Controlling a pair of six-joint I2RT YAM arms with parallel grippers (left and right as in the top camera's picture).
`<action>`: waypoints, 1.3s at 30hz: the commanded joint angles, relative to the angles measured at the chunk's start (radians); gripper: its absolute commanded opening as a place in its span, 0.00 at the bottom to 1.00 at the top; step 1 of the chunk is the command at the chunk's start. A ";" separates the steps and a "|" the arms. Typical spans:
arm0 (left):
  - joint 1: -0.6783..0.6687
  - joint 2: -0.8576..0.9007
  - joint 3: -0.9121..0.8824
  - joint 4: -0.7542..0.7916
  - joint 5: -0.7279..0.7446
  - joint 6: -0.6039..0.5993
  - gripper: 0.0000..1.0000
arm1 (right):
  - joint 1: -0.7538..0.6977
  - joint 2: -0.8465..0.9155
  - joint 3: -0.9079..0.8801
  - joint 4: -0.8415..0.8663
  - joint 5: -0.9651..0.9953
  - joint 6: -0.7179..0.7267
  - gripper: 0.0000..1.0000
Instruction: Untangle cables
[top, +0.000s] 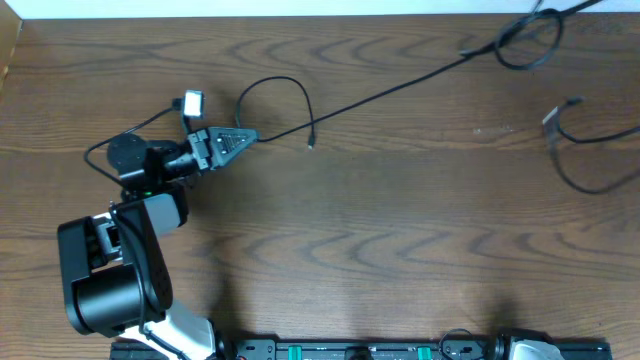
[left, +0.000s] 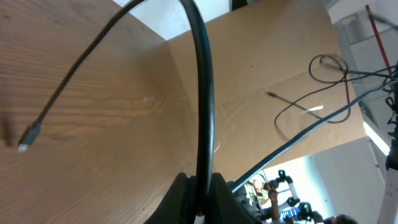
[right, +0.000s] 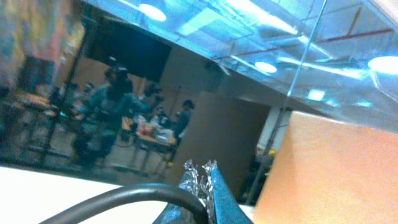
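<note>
left end effector (left: 199, 190) clamped tight on black cable (left: 203, 93)

A busy lab hall; people (right: 118, 93) stand at benches (right: 149, 134) under ceiling lights (right: 152, 11); wooden table (top: 400, 220) nearby.

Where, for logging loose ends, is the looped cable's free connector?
Overhead view, left-centre: the connector is right of the left gripper, beside the long cable.
</note>
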 joint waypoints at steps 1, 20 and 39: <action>0.073 0.015 -0.007 0.005 0.012 0.032 0.08 | -0.036 0.017 0.029 0.042 0.101 -0.090 0.01; 0.328 0.015 -0.009 0.004 0.012 -0.045 0.08 | -0.040 0.048 -0.026 -0.215 -0.139 0.232 0.01; -0.074 0.015 -0.056 0.013 0.010 0.045 0.94 | 0.209 0.097 -0.438 -0.269 -0.465 0.712 0.01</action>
